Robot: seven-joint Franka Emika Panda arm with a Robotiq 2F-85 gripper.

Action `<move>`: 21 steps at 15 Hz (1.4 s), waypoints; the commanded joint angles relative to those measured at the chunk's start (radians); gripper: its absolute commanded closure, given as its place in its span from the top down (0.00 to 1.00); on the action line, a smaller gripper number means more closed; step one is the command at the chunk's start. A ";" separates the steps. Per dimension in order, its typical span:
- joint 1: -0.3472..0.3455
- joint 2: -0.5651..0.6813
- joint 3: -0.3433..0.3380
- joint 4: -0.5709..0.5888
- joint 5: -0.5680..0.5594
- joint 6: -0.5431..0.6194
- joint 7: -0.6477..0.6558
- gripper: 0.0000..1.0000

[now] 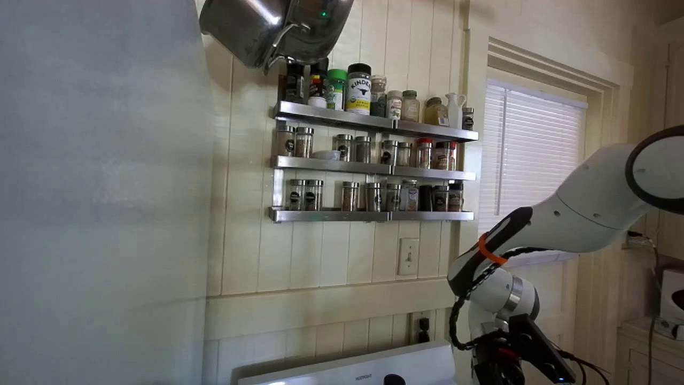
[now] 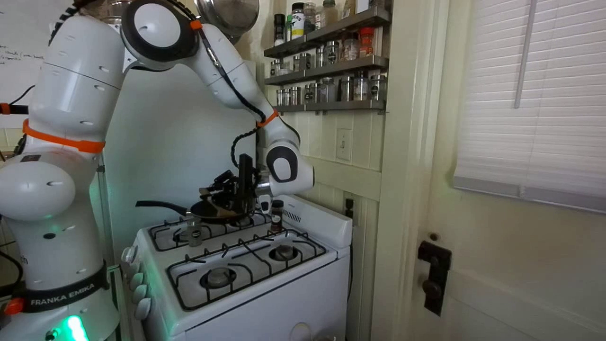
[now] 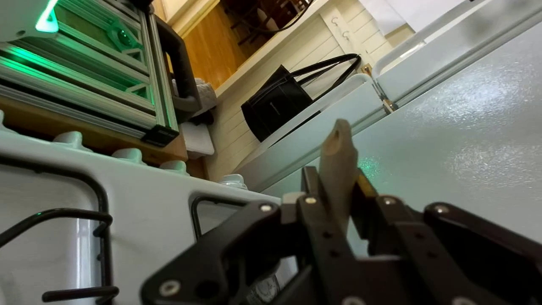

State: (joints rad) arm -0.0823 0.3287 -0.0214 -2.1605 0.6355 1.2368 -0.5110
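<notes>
My gripper (image 3: 337, 182) is shut on the handle of a wooden utensil (image 3: 337, 159), whose pale end sticks up between the fingers in the wrist view. In an exterior view the gripper (image 2: 221, 189) is over a black frying pan (image 2: 199, 210) on the back-left of the stove. The utensil's lower wooden part (image 2: 217, 209) shows in the pan; whether it touches the bottom I cannot tell. The pan's contents are hidden. A glass shaker jar (image 2: 194, 232) and a dark-capped spice bottle (image 2: 277, 216) stand on the stove near the pan.
The white gas stove (image 2: 255, 312) has black grates (image 2: 246, 270) and front knobs (image 2: 137, 286). A fridge side (image 1: 101, 192) borders it. Spice shelves (image 1: 331, 215) and hanging steel pots (image 1: 246, 32) are on the wall side. A black bag (image 3: 275, 103) hangs beyond the stove.
</notes>
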 commanded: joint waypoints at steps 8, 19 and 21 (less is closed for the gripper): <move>0.007 0.054 0.029 -0.035 0.091 0.017 -0.041 0.05; 0.015 0.136 0.055 -0.011 0.077 0.054 -0.288 0.05; 0.014 0.142 0.056 -0.005 0.071 0.079 -0.326 0.05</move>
State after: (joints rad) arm -0.0723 0.4584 0.0337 -2.1750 0.7179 1.2812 -0.7760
